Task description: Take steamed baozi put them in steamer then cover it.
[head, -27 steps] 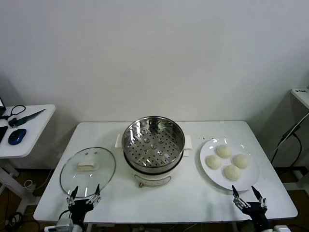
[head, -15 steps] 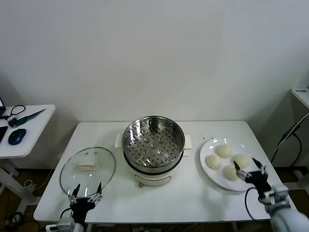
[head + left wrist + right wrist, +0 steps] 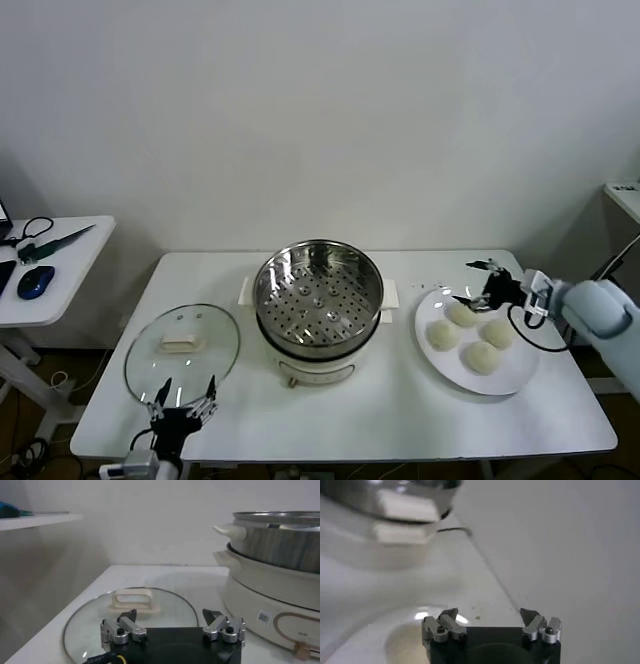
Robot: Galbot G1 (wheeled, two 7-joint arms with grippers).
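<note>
Right gripper point(image 3: 480, 282) open, holding nothing, hovering over far edge of plate point(image 3: 512, 378), just above the rear bun; four baozi point(image 3: 481, 356) on plate, right of steamer point(image 3: 318, 296). One steamer, basket bare, mid table point(image 3: 400, 410). One glass lid point(image 3: 182, 352) flat to its left. Left gripper point(image 3: 182, 405) open, idle at near table edge by lid

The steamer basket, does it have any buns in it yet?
No. In the head view the steamer shows only its bare perforated floor, and all four buns lie on the white plate.
</note>
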